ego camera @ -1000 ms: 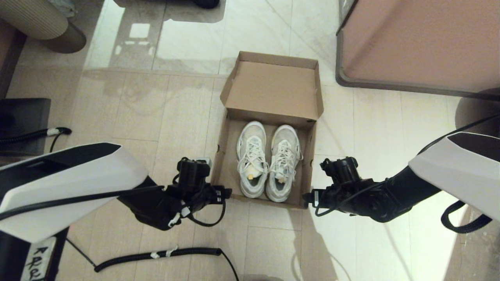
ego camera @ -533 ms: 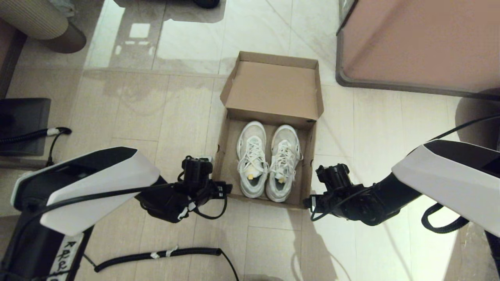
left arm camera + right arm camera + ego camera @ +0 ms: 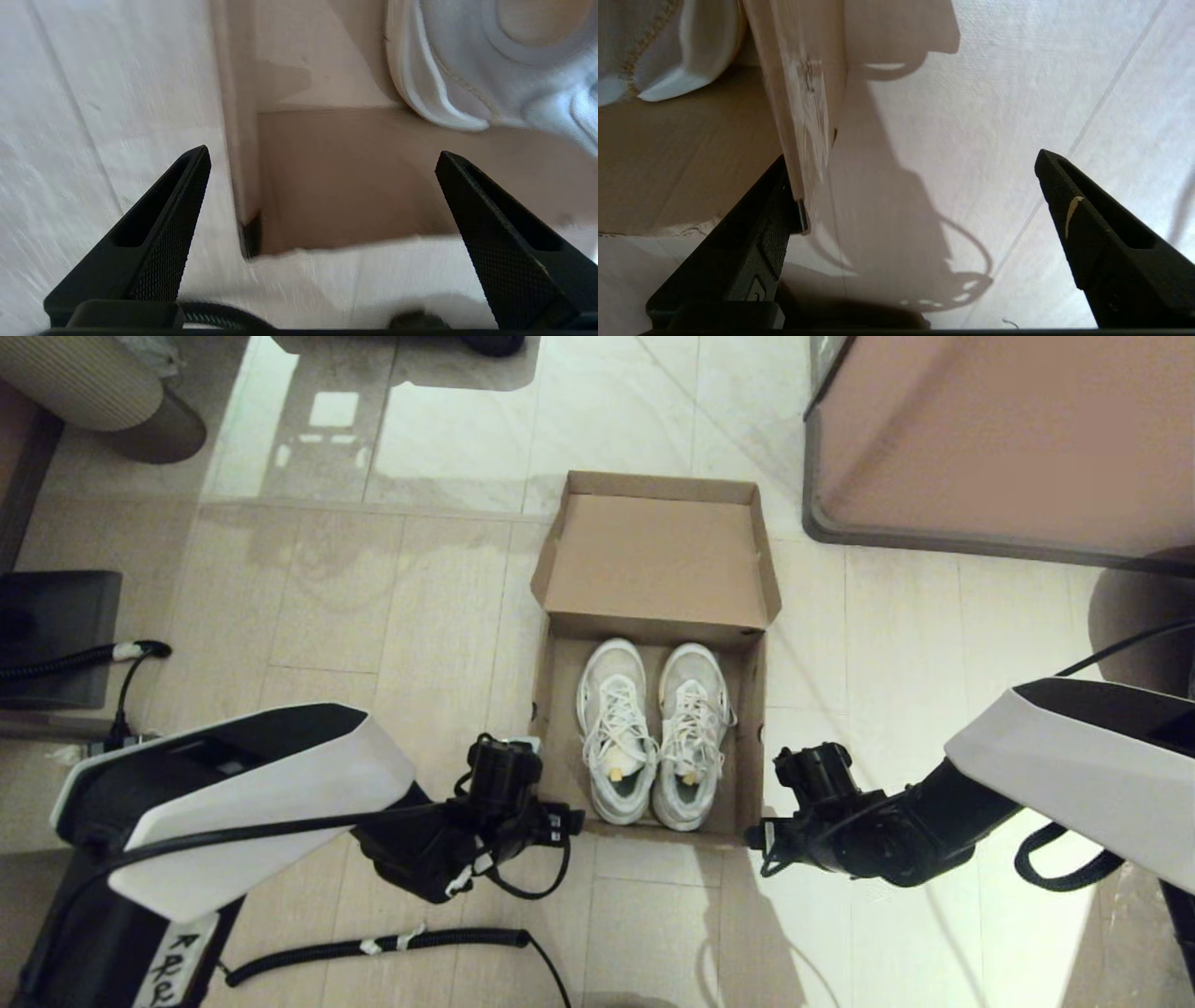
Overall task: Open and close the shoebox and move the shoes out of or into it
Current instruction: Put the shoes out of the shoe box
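Pale tiled floor [image 3: 420, 616] carrying open brown cardboard shoebox [image 3: 551, 728], white lace-up sneakers [image 3: 653, 737] lying inside. Left end effector [image 3: 322, 156] and right end effector [image 3: 910, 161], both spread apart, straddling its near corners; shoes cropped in wrist views.

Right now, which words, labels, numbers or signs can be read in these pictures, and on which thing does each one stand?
Handwritten black marks on the white strip on the robot's left arm: too unclear to read with certainty.
Plain brown cardboard shoebox: no readable print shows on it.
Chunky white lace-up sneakers: no brand or number can be read.
Nothing else carries readable text.
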Motion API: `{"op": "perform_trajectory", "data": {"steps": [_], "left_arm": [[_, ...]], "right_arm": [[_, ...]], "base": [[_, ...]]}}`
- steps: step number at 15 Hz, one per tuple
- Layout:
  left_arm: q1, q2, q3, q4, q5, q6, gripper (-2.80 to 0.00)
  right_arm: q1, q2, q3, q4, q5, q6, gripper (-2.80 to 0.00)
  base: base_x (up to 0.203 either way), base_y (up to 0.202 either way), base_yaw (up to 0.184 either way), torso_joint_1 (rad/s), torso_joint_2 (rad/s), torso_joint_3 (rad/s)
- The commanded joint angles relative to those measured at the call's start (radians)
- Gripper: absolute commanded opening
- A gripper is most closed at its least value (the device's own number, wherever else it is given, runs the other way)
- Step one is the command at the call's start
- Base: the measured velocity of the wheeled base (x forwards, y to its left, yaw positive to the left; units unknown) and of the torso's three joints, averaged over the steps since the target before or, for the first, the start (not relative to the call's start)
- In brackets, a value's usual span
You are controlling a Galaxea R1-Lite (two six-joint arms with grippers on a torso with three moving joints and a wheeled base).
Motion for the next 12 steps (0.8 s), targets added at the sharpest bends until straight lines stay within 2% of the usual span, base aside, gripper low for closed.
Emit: {"op": "perform_trajectory", "data": {"steps": [1, 3, 6, 9, 12], "left_arm": [[-0.019, -0.020, 0.035, -0.004, 0.003, -0.008, 0.00], [-0.035, -0.035, 0.074, -0.004, 0.004, -0.032, 0.00], [-0.054, -0.067, 0.169, -0.008, 0.009, -0.065, 0.00], [-0.055, -0.119, 0.145, -0.030, 0.050, -0.082, 0.00], [-0.059, -0.179, 0.177, -0.041, 0.051, -0.085, 0.00]], "right_arm": [[-0.006, -0.028, 0.059, -0.002, -0.001, 0.004, 0.00], [-0.006, -0.050, 0.113, -0.014, -0.001, 0.009, 0.00], [-0.005, -0.065, 0.236, -0.175, 0.000, 0.002, 0.00], [0.023, -0.121, 0.263, -0.313, 0.071, -0.002, 0.00], [0.047, -0.170, 0.262, -0.320, 0.073, -0.012, 0.00]], "base": [[0.000, 0.000, 0.000, 0.000, 0.00, 0.000], [0.000, 0.000, 0.000, 0.000, 0.00, 0.000], [0.000, 0.000, 0.000, 0.000, 0.00, 0.000], [0.000, 0.000, 0.000, 0.000, 0.00, 0.000], [0.000, 0.000, 0.000, 0.000, 0.00, 0.000]]}}
